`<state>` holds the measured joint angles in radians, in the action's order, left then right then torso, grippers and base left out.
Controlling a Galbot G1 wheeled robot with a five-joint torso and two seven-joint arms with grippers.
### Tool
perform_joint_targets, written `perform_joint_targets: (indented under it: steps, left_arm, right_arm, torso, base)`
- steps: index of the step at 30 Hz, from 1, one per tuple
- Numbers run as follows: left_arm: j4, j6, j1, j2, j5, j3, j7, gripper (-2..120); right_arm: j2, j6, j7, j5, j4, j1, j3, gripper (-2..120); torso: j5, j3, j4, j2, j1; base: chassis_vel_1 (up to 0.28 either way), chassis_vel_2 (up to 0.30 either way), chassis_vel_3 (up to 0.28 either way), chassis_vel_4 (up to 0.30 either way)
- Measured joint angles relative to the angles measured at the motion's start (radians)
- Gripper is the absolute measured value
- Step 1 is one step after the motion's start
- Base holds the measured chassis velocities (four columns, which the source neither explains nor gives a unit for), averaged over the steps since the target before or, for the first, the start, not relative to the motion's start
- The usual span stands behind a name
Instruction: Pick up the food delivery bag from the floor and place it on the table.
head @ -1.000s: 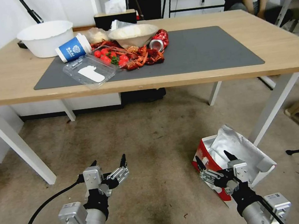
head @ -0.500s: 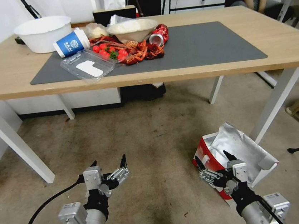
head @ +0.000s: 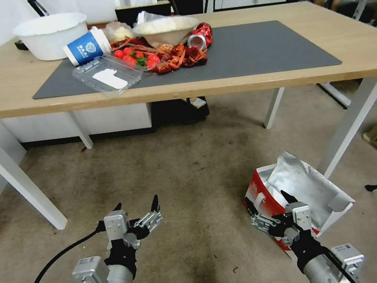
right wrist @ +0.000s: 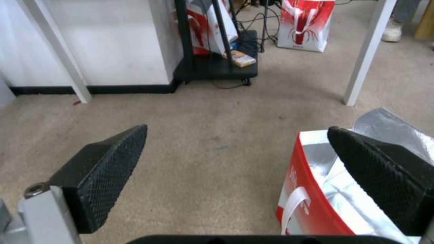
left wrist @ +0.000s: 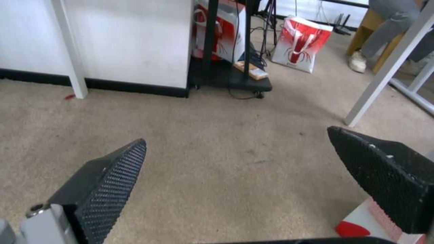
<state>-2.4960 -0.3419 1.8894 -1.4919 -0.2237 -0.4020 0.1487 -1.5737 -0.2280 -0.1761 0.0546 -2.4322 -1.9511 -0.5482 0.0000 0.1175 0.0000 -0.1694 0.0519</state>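
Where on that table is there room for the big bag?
The right half of the dark mat on the table is bare, from the red can to its right edge. The left half is crowded: blue cup, plastic box, bowls and food.

The red-and-white food delivery bag stands open on the floor beside the table.

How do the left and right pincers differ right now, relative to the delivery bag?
The right pincer hangs over the near edge of the food delivery bag, one finger above its foil lining; the left pincer hangs over bare carpet, well aside from the bag. Both are open, empty and held low, short of the table.
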Motion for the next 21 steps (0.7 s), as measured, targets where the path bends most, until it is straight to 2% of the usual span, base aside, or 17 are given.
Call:
perform_joint_targets:
  steps: [8, 21]
  left_arm:
    - [-0.001, 0.001, 0.002, 0.0, 0.003, 0.001, -0.005, 100]
    - [-0.003, 0.009, 0.012, 0.005, 0.007, 0.004, -0.01, 100]
  right_arm:
    - [-0.002, 0.0, 0.0, -0.004, 0.0, 0.0, 0.002, 100]
    - [-0.011, 0.002, 0.0, -0.016, -0.008, -0.004, 0.008, 100]
  torso:
    - [0.0, -0.021, 0.0, 0.026, -0.005]
    - [0.0, -0.069, 0.0, 0.082, -0.013]
  base:
    - [0.0, 0.0, 0.0, 0.0]
    - [0.0, 0.0, 0.0, 0.0]
